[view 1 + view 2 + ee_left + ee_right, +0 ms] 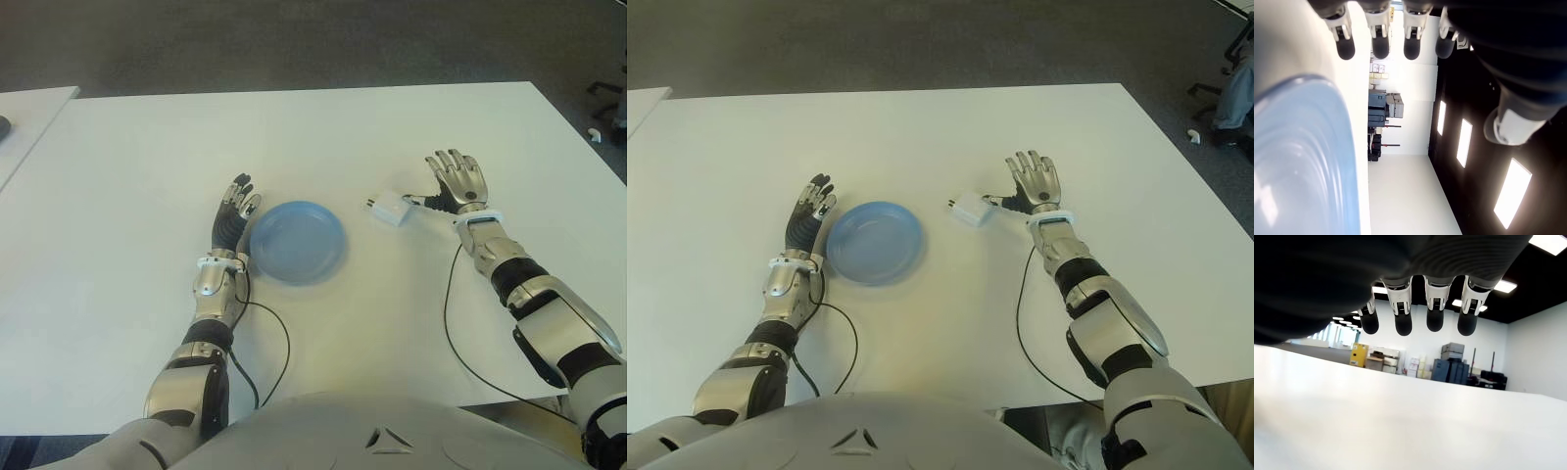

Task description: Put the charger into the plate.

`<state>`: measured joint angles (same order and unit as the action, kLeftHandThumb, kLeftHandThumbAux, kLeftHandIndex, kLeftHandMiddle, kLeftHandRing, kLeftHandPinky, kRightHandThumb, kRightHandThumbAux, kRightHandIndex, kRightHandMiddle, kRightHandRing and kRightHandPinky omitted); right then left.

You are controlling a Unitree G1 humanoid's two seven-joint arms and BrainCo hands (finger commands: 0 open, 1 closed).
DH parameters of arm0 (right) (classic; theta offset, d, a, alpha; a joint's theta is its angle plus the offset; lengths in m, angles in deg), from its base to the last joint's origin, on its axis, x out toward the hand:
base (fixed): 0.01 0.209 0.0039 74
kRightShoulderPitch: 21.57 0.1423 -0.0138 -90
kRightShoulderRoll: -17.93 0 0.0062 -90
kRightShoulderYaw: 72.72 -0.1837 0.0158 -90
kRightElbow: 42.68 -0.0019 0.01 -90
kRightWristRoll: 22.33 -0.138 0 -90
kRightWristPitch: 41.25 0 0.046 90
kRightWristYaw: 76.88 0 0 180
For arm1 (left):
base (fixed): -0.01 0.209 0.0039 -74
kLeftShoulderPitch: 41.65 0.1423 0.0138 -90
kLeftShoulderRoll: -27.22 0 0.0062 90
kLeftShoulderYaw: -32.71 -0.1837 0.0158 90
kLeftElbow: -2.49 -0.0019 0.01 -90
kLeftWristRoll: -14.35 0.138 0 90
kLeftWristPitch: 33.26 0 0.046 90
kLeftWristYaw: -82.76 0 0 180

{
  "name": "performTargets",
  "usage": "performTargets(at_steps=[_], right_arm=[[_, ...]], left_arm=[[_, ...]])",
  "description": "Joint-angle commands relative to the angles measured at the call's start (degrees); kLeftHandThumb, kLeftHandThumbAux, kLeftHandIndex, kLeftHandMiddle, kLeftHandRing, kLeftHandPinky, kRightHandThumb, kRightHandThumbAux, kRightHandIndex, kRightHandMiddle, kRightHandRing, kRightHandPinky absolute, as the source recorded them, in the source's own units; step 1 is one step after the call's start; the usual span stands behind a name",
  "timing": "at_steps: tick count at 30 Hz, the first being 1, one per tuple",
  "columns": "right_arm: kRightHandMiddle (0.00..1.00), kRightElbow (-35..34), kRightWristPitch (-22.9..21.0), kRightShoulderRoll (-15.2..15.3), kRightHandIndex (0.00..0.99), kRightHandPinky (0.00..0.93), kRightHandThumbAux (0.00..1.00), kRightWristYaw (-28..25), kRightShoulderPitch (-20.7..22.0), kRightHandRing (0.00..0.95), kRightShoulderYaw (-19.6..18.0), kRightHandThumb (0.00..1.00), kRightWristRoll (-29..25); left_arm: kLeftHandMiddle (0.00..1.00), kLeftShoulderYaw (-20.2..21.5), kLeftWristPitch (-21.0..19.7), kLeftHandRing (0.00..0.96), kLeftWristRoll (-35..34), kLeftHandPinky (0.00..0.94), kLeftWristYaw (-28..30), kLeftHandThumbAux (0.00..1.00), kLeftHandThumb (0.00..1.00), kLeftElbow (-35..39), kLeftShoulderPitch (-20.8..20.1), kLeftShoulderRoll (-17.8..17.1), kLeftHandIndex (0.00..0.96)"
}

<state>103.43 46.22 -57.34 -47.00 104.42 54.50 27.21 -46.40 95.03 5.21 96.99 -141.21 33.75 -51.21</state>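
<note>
One round light-blue plastic plate [297,241], one small white square charger [391,209], both on the white table [323,137]. Plate holds nothing. Charger lies on the table right of the plate, apart from it, prongs toward the plate. Right hand [457,183] sits just right of the charger, fingers [1403,324] spread and extended, gripping nothing; thumb reaches toward the charger, contact unclear. Left hand [232,217] just left of the plate's rim, fingers straight, empty.

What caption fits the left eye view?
Open right hand beside the white charger, blue plate empty, left hand at its left rim.
</note>
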Motion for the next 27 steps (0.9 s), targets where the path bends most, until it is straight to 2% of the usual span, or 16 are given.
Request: performTargets(at_steps=[1, 10, 17, 24, 27], right_arm=[[0.0, -1.55, -0.33, 0.78, 0.0, 0.0, 0.206, -2.1, -2.69, 0.0, 0.17, 0.226, 0.98], [0.0, -5.09, 0.09, 2.34, 0.0, 0.0, 0.209, -3.24, -4.78, 0.0, -0.97, 0.219, 0.58], [0.0, -8.21, 3.02, 3.21, 0.0, 0.0, 0.22, -2.34, -6.87, 0.0, -4.37, 0.216, -1.77], [0.0, -8.74, 7.37, 1.8, 0.0, 0.0, 0.207, 0.07, -7.64, 0.0, -11.09, 0.207, -7.53], [0.0, -12.32, 7.7, 0.79, 0.0, 0.0, 0.19, -0.44, -7.95, 0.0, -14.18, 0.215, -10.29]], left_arm=[[0.011, 0.11, -2.02, 0.0, 0.07, 0.0, 0.45, 0.523, 0.066, -3.12, 2.25, 0.23, 0.0], [0.012, 0.1, -2.27, 0.0, -0.03, 0.0, 0.66, 0.522, 0.061, -3.63, 1.96, 0.02, 0.0], [0.007, 0.0, -2.47, 0.0, 0.04, 0.0, 0.89, 0.527, 0.049, -3.79, 1.89, -0.19, 0.0], [0.006, -0.03, -2.51, 0.0, 0.16, 0.0, 0.67, 0.527, 0.048, -4.11, 1.66, -0.25, 0.0], [0.006, -0.03, -2.8, 0.0, 0.07, 0.0, 0.81, 0.527, 0.047, -4.12, 1.61, -0.27, 0.0]])
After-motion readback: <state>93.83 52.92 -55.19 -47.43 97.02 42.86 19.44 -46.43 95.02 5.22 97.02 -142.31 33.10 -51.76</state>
